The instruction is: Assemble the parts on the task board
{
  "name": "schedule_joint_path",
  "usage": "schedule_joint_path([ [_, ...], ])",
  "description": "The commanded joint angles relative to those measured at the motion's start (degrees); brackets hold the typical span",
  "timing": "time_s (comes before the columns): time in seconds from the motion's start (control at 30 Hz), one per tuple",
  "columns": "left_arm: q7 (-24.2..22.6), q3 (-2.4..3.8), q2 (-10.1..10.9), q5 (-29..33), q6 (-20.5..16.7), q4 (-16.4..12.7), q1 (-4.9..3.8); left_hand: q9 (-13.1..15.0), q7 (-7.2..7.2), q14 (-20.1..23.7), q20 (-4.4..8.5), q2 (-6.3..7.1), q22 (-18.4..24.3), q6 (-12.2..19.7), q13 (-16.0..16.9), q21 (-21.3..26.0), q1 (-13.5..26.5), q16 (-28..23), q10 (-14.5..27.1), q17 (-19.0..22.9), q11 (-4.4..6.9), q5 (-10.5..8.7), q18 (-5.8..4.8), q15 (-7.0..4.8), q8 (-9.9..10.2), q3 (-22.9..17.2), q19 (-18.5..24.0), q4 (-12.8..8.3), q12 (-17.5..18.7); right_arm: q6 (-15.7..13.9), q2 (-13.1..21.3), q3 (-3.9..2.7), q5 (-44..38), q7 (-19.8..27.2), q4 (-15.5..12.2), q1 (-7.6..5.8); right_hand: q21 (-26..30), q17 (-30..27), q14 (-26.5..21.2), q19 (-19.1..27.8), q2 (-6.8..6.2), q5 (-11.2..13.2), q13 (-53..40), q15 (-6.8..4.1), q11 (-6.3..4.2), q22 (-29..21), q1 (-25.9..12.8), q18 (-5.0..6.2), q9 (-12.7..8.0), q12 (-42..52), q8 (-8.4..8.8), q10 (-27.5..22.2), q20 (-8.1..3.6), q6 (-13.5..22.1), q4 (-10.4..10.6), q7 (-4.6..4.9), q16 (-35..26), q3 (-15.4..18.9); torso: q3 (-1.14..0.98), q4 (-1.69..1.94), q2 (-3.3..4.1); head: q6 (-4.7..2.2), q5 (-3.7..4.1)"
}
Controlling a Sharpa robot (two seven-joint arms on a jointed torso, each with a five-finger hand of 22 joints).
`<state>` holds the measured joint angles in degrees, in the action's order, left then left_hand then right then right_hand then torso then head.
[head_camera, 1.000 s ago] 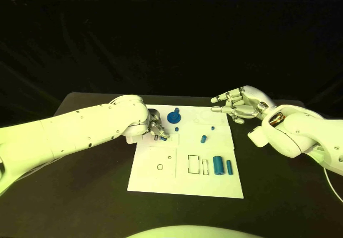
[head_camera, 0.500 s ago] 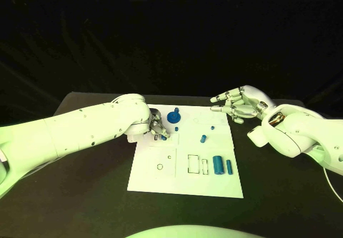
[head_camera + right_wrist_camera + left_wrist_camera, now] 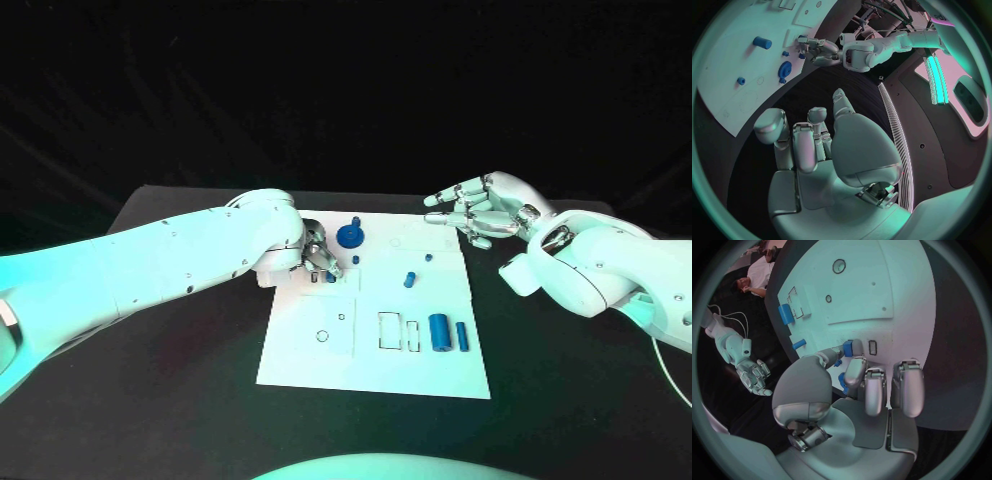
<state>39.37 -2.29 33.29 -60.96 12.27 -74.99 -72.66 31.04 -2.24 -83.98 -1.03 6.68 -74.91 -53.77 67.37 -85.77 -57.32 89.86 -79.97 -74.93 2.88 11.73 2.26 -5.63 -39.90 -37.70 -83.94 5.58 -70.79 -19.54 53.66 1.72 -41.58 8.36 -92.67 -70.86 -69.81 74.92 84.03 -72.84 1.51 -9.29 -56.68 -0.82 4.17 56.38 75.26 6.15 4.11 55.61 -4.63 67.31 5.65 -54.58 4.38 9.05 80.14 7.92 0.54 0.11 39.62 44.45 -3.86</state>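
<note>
The left hand (image 3: 313, 258) sits low over the far left part of the task board (image 3: 310, 362), its thumb and a fingertip pinching a small blue part (image 3: 847, 348) right at the board's surface, beside a small rectangular outline printed there; the other fingers (image 3: 906, 387) are curled loosely above the board. The right hand (image 3: 480, 209) hangs in the air past the board's far right corner, fingers spread and bent, holding nothing and touching nothing. On the board, a round blue part with an upright peg (image 3: 352, 236) stands just beside the left hand, a short blue cylinder (image 3: 411, 279) lies near the middle, and 2 longer blue pieces (image 3: 449, 334) lie side by side toward the near right, next to rectangular outlines.
</note>
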Motion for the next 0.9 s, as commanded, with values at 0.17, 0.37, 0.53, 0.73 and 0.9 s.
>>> schedule_joint_path([
  [0.17,0.5,-0.25,-0.2,0.2,2.4,0.0,0.33,-0.5,1.41,-6.0,0.55,0.66,-10.3,-2.5,0.5,-0.4,2.9,0.1,-0.5,-15.1,0.08,-0.15,-0.91,-0.33,0.6,4.0,-3.7,1.1,-0.4,0.6,0.0,0.00,-0.1,0.4,-0.1,0.03,0.4,0.9,2.4,0.3,0.43,-0.2,0.2,0.49,-0.10,-0.2,-0.2,0.61,0.0,0.2,-0.35,-0.5,0.07,0.4,0.2,-0.03,-0.3,0.7,0.00,0.03,-0.01,0.08,0.03],
  [0.37,0.5,-0.25,-0.2,0.2,1.9,0.1,0.33,-1.1,1.39,-6.0,0.61,1.07,-10.5,-3.3,0.8,-0.5,4.6,0.1,-0.7,-15.1,0.07,-0.28,-0.97,-0.33,1.1,9.4,-3.8,2.6,-0.5,0.6,0.0,0.00,-0.1,0.4,-0.1,0.03,0.5,0.9,2.4,0.3,0.47,-0.3,0.2,0.50,-0.09,-0.2,-0.3,0.62,0.0,0.2,-0.37,-0.5,0.08,0.4,0.4,-0.02,-0.3,0.9,0.02,-0.01,-0.02,0.00,0.01],
  [0.53,0.5,-0.24,-0.2,0.1,1.2,0.2,0.34,-1.4,1.42,-6.0,0.62,1.11,-10.6,-3.7,1.0,-0.5,5.5,0.1,-0.8,-15.1,0.08,-0.40,-0.98,-0.35,1.3,13.6,-3.9,4.0,-0.6,0.6,0.0,0.00,-0.1,0.4,-0.1,0.03,0.5,0.9,2.3,0.3,0.47,-0.3,0.2,0.51,-0.08,-0.3,-0.3,0.62,0.0,0.2,-0.38,-0.5,0.09,0.4,0.4,-0.02,-0.3,1.0,0.00,0.02,0.00,-0.07,0.01],
  [0.73,0.4,0.02,0.2,0.1,-0.1,0.1,0.34,-1.8,1.54,-6.0,0.72,0.80,-10.7,-3.9,1.1,-0.5,5.1,0.1,-0.9,-15.1,0.18,-0.42,-1.00,-0.45,1.5,18.4,-3.9,5.2,-0.5,0.7,0.0,0.00,-0.1,0.4,-0.1,0.03,0.5,0.9,2.3,0.3,0.47,-0.3,0.2,0.51,-0.08,-0.3,-0.3,0.62,0.0,0.2,-0.38,-0.5,0.09,0.4,0.4,-0.02,-0.3,1.0,0.05,0.00,-0.02,-0.21,0.01],
  [0.9,0.4,0.63,1.3,-0.3,-0.9,-1.0,0.11,-2.0,1.59,-6.0,0.77,0.40,-10.7,-4.0,1.1,-0.5,4.1,0.1,-0.9,-15.1,0.19,-0.39,-0.99,-0.51,1.7,21.3,-3.9,5.9,-0.5,0.8,0.0,0.00,-0.1,0.4,0.0,0.03,0.6,0.8,2.3,0.3,0.47,-0.2,0.3,0.51,-0.08,-0.4,-0.4,0.64,0.0,0.1,-0.38,-0.6,0.09,0.4,0.5,-0.01,-0.4,1.1,0.01,0.03,-0.09,-0.22,0.04],
])
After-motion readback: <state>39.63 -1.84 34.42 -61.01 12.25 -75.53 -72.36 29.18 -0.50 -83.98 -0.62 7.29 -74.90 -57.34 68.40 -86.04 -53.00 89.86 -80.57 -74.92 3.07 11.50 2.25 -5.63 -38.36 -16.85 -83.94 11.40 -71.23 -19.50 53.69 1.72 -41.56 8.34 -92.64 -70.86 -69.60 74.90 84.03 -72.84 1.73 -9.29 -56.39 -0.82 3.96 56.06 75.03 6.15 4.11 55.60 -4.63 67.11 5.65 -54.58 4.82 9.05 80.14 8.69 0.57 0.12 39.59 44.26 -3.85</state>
